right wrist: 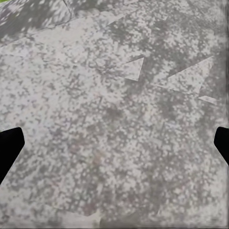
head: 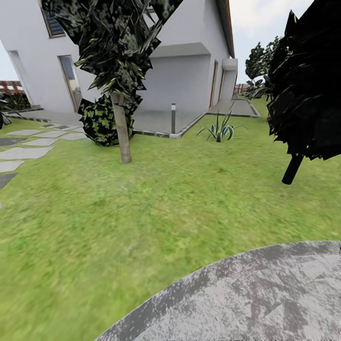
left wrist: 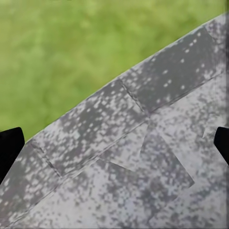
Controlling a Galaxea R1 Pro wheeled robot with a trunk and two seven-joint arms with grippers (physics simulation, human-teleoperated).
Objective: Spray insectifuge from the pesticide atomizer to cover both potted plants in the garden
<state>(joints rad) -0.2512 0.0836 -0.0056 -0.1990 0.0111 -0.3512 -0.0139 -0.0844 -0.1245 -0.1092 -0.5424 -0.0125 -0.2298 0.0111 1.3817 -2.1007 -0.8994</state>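
Garden lawn [head: 142, 213] borders a round grey patio [head: 265, 303] near a house [head: 184, 57]. Both grippers hover with fingers spread, left [left wrist: 114, 148] over the patio edge, right [right wrist: 114, 148] over paving.

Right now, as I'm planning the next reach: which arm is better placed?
Left, barely: both pincers hang open over the round mottled grey paved patio, but the left pincer is at its edge beside the green lawn, the right pincer further in.

left claw [left wrist: 114, 148] spread, right claw [right wrist: 114, 145] spread
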